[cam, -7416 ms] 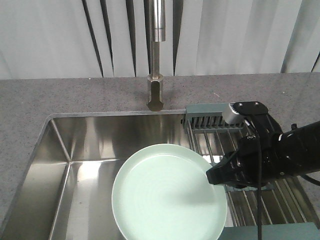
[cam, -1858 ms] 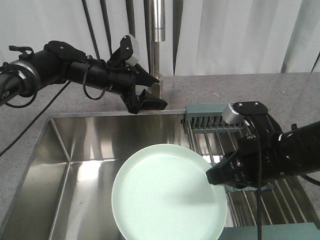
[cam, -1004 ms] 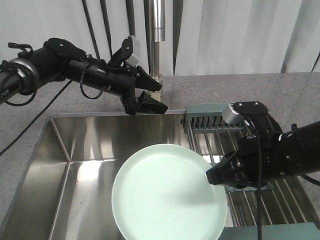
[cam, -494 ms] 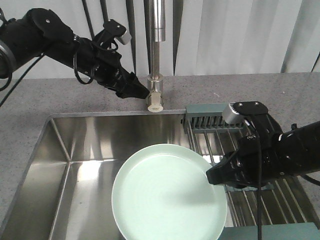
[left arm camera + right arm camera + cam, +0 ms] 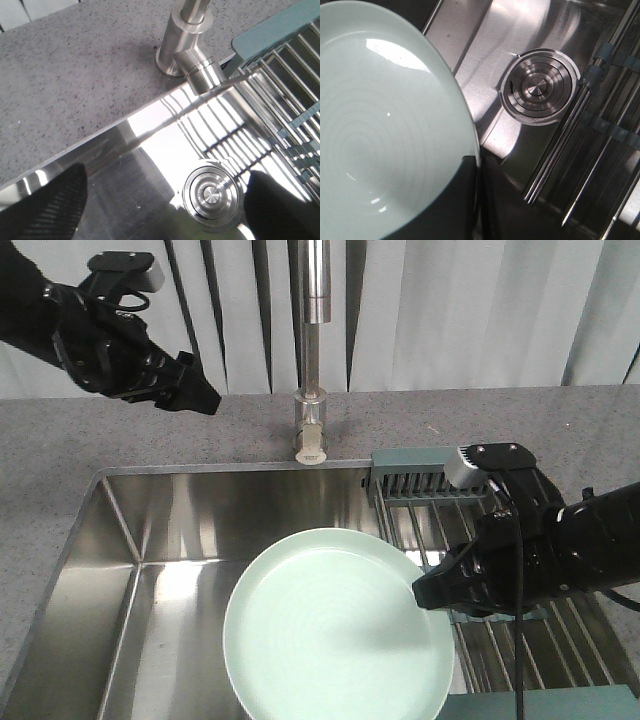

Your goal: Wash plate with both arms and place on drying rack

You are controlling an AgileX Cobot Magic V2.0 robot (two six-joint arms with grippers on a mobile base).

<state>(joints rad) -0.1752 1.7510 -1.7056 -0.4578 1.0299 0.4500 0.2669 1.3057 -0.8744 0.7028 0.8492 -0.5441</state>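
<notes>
Over on the right, the right gripper (image 5: 432, 592) is pinched onto the right rim of the pale green plate (image 5: 335, 630), holding it face up over the near part of the steel sink (image 5: 150, 530). The plate sits just left of the drying rack (image 5: 420, 485), whose wire rods span the sink's right side. From the right wrist view, the round drain (image 5: 539, 92) shows past the plate's edge, beside the rods. At the far left, the left gripper (image 5: 195, 398) hovers above the grey countertop (image 5: 120, 450), well apart from the faucet (image 5: 312, 390). Its fingers (image 5: 50, 210) are spread wide with nothing between them.
</notes>
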